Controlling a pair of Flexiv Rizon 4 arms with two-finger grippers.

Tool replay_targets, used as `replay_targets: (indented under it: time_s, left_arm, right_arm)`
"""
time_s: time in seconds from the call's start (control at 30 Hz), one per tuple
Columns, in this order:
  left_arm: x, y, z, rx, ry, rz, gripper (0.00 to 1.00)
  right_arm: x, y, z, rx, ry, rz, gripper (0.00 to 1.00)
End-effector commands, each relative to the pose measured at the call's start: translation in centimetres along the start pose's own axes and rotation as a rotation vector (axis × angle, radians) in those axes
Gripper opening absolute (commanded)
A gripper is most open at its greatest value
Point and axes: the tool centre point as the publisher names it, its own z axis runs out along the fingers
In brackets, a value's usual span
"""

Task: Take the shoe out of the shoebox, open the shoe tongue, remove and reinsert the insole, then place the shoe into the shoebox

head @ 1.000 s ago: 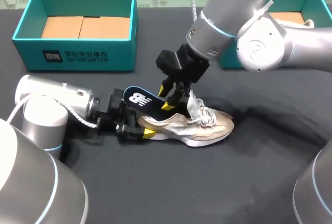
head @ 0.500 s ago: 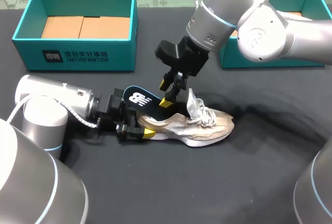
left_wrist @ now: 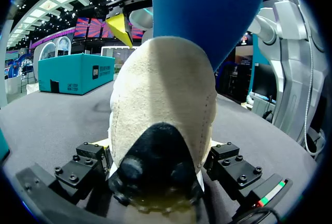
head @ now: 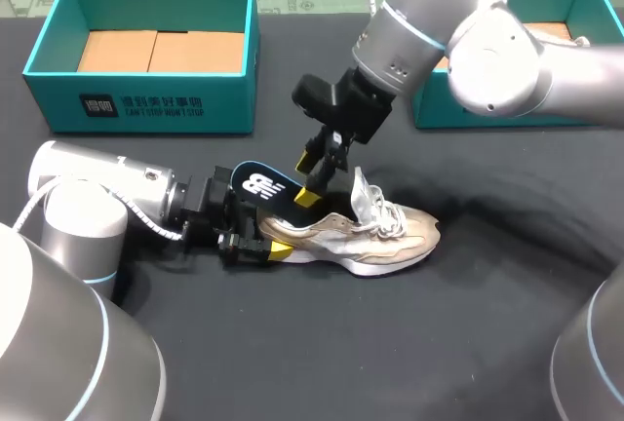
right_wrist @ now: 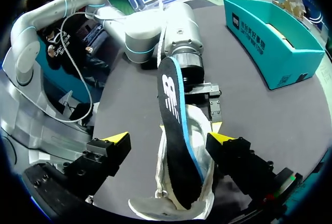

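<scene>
Right gripper (head: 306, 177): lifted clear of the shoe since a second ago. Our fingers hang spread and released, and the insole stands between them ungripped.
Left gripper (head: 255, 231): clenched on the shoe's heel from both sides, low over the table (head: 439, 343).
Shoe (head: 361, 236): pale beige and silver, resting on its sole on the black table, nearer us than the boxes. Its long axis runs across the head view, toe toward our right, heel toward our left arm.
Insole (head: 263, 187): dark blue with a white logo, front end inside the shoe, heel end slanting up and out over the heel toward our left.
Left shoebox (head: 146, 104): teal, open, far left, well apart from the shoe.
Right shoebox (head: 429, 109): teal, open, far right, partly behind our right arm.
Count: two shoes, one of them in the right shoebox, one insole, two shoeboxes.
</scene>
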Motion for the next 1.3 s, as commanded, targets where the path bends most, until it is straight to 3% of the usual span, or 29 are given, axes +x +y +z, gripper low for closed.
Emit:
replay_targets:
  time_s: [0.03,0.3,0.33,0.37,0.73,1.0,1.3]
  left_arm:
    - [-0.1,0.2,0.1,-0.002,0.000,-0.001,0.00]
    - [-0.1,0.2,0.1,-0.002,0.000,-0.001,0.00]
    - [-0.1,0.2,0.1,-0.002,0.000,-0.001,0.00]
    - [-0.1,0.2,0.1,-0.002,0.000,-0.001,0.00]
    - [-0.1,0.2,0.1,-0.002,0.000,-0.001,0.00]
    - [-0.1,0.2,0.1,-0.002,0.000,-0.001,0.00]
    - [-0.1,0.2,0.1,-0.002,0.000,-0.001,0.00]
  right_arm:
    - [-0.6,0.1,0.0,-0.010,0.048,0.013,1.00]
    - [-0.5,0.2,0.3,-0.020,0.067,0.010,0.99]
    - [-0.6,0.2,0.3,-0.019,0.067,0.011,0.89]
    - [-0.6,0.2,0.4,-0.020,0.069,0.011,0.85]
    - [-1.2,0.6,1.6,-0.026,0.111,0.030,0.76]
    - [-1.2,0.7,2.8,-0.047,0.145,0.033,0.50]
    - [-0.4,0.2,3.6,-0.078,0.159,0.051,0.41]
